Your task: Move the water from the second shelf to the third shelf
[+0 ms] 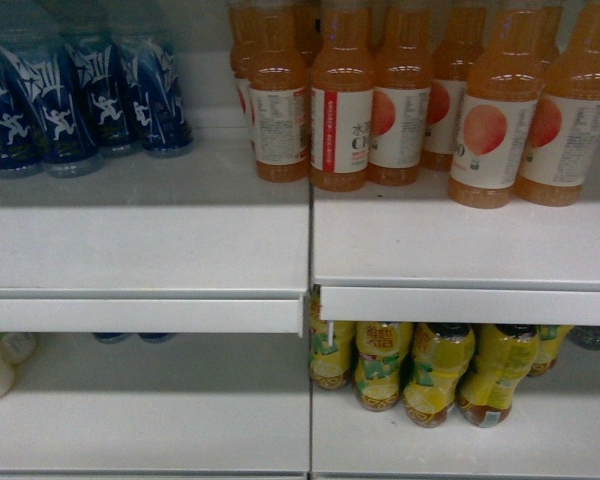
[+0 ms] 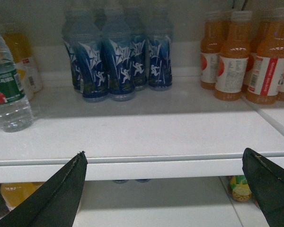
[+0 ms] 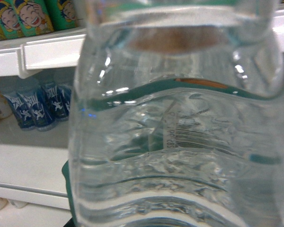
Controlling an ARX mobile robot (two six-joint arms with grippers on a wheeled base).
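Note:
A clear ribbed water bottle (image 3: 180,123) with a dark green label fills the right wrist view, hanging in front of the white shelf edge (image 3: 23,189). It hides my right gripper's jaws, which hold it. Another water bottle (image 2: 7,90) with a green label and a red-shirted figure stands at the far left of the white shelf (image 2: 146,127) in the left wrist view. My left gripper (image 2: 164,156) is open and empty, with its black fingertips (image 2: 78,163) just in front of that shelf's front edge. Neither gripper shows in the head view.
Blue sports-drink bottles (image 2: 116,61) stand at the shelf's back middle and orange juice bottles (image 2: 255,56) to their right. Both groups, the blue bottles (image 1: 80,100) and the orange ones (image 1: 430,100), show in the head view, with yellow bottles (image 1: 430,370) one shelf lower. Green cartoon-label bottles (image 3: 33,14) sit on the shelf above.

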